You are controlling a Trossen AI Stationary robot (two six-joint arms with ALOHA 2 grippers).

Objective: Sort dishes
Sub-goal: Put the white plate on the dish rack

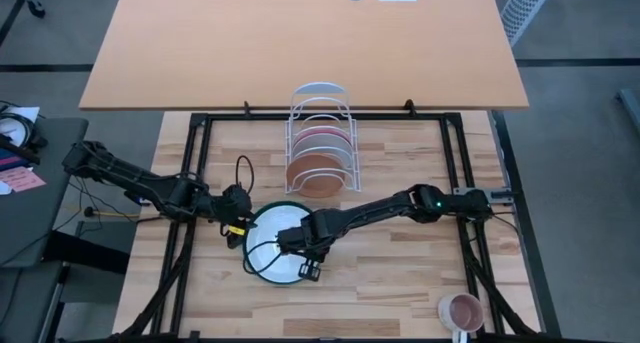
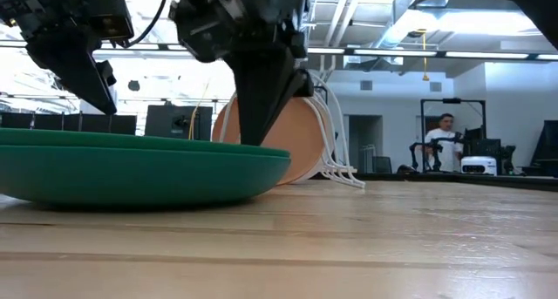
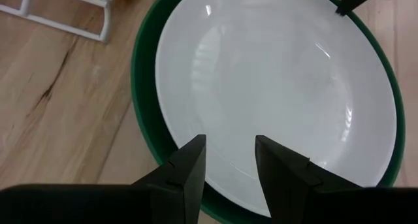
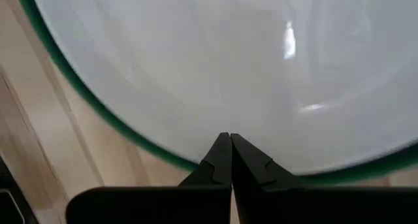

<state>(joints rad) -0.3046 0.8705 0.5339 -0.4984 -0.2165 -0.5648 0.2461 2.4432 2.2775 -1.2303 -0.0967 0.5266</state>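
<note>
A white plate [image 1: 265, 253] lies inside a larger dark green plate [image 1: 281, 205], which rests flat on the wooden table. My right gripper [image 4: 226, 136] is shut and points down at the white plate just inside its near right rim. In the low view its tips [image 2: 253, 138] sink behind the green plate's rim [image 2: 131, 168]. My left gripper [image 3: 228, 142] is open and hovers above the stack's left rim without touching it. A terracotta plate [image 1: 315, 175] and a pink plate [image 1: 322, 138] stand on edge in the white wire rack [image 1: 320, 113]. My right gripper's shut fingertips come from above at the white plate's surface close to its rim [image 4: 215, 100]. The green rim hides the tips in the low view, so I cannot tell whether they touch the plate. Both plates lie flat on the table.
A small pink mug [image 1: 462, 311] stands at the table's near right corner. The rack [image 2: 336, 151] is just beyond the plates. A large desk [image 1: 300, 43] lies past the far edge. A person [image 2: 446, 133] sits far off in the room. Bare wood stretches right of the plates.
</note>
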